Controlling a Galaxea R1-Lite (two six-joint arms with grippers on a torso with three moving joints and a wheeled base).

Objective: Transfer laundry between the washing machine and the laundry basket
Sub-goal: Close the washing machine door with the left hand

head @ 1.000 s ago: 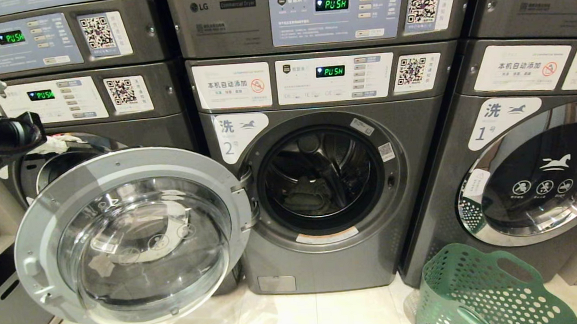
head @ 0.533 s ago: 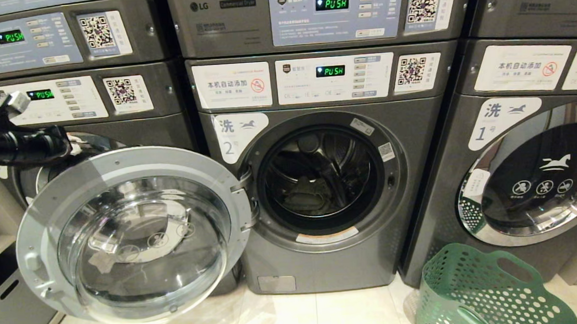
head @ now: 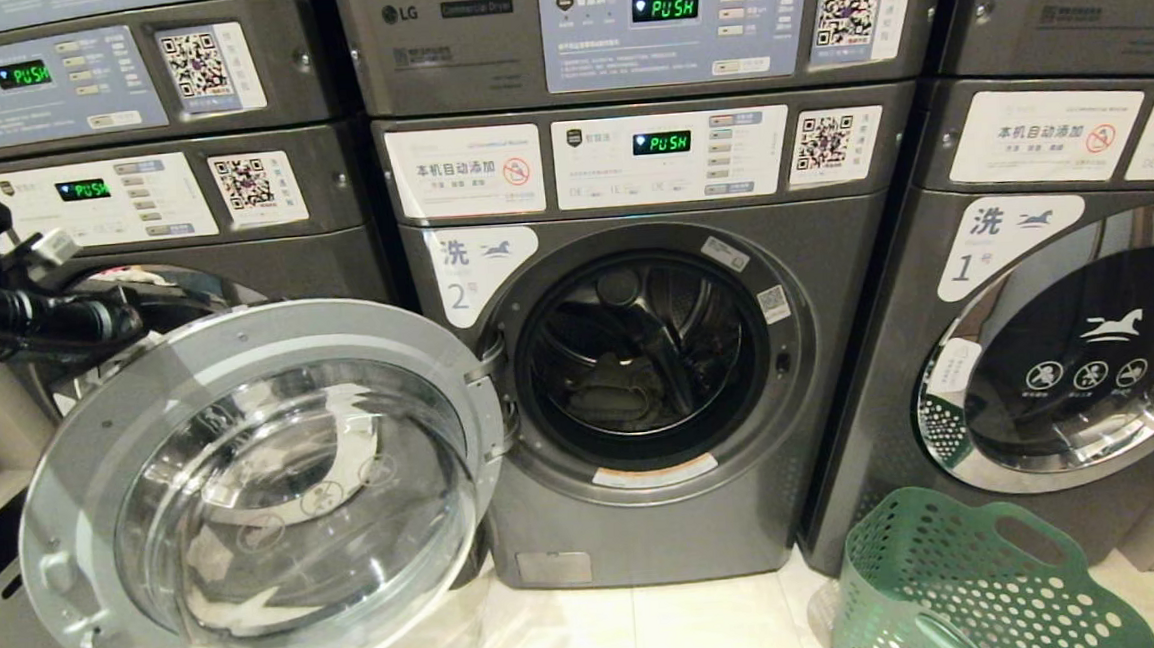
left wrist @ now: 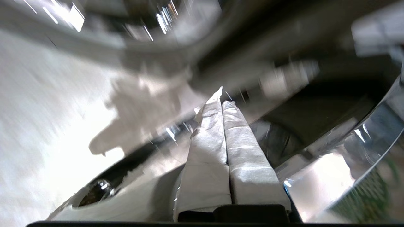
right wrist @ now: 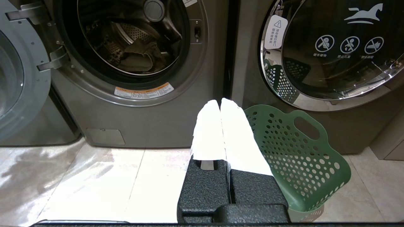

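The washing machine (head: 639, 360) marked 2 stands with its door (head: 257, 494) swung wide. The laundry (right wrist: 137, 56), a grey-green garment, lies in the drum. The left end effector (left wrist: 222, 101), fingers pressed together and empty, hangs at the door's upper outer rim. The right end effector (right wrist: 220, 102), likewise closed and empty, hovers low before the machine, beside the green laundry basket (head: 963, 581) on the floor.

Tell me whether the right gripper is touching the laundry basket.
Cannot tell. In the right wrist view the shut right gripper overlaps the laundry basket rim, but no view shows contact or a gap plainly.
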